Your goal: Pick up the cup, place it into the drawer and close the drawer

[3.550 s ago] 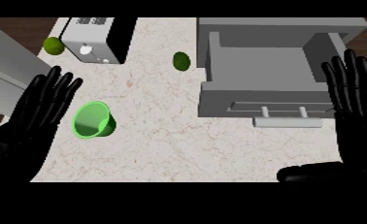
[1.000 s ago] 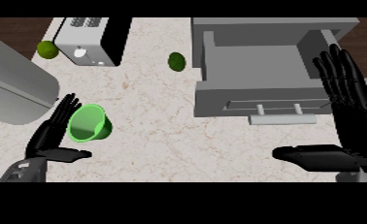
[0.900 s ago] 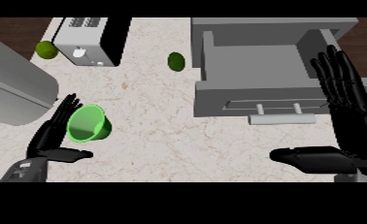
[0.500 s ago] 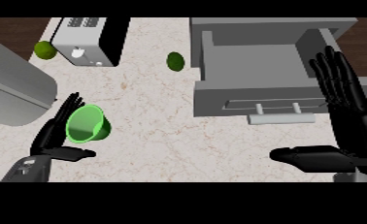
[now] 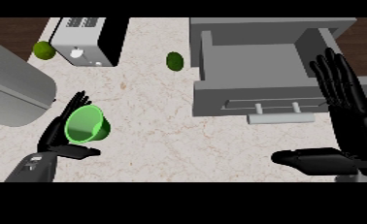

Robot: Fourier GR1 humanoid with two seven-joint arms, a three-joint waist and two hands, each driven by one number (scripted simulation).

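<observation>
Far left: grey rounded appliance [image 5: 22, 92] at the edge, a green fruit [image 5: 43, 50] behind it, and a toaster [image 5: 90, 41] just beside that.

Left hand [image 5: 56, 138] is spread wide, with straight fingers behind the cup [image 5: 86, 123] and the thumb sticking out below it. The cup is green, upright with its mouth facing up at the camera. It sits on the counter [image 5: 158, 131] against the palm and is not clasped.

Risk 1: if the fingers curl while the cup is upright like this, they may catch only the rim. The cup could then roll out toward the appliance or squirt forward.

A second green fruit [image 5: 175, 60] lies mid-counter, just left of the drawer [image 5: 229, 92].

Risk 2: a low carry path to the right could clip that fruit or the drawer's left wall.

The drawer is pulled open with nothing inside; its handle [image 5: 276, 106] faces the robot. It is well apart from the cup, so the carry is long.

Risk 3: releasing the cup short would land it on the front wall and tip it out.

Right hand [image 5: 344, 97] rests flat and wide open at the right edge, fingers up, overlapping the drawer's right side.

Risk 4: parked there, it could block the closing push or be struck on the way.
</observation>
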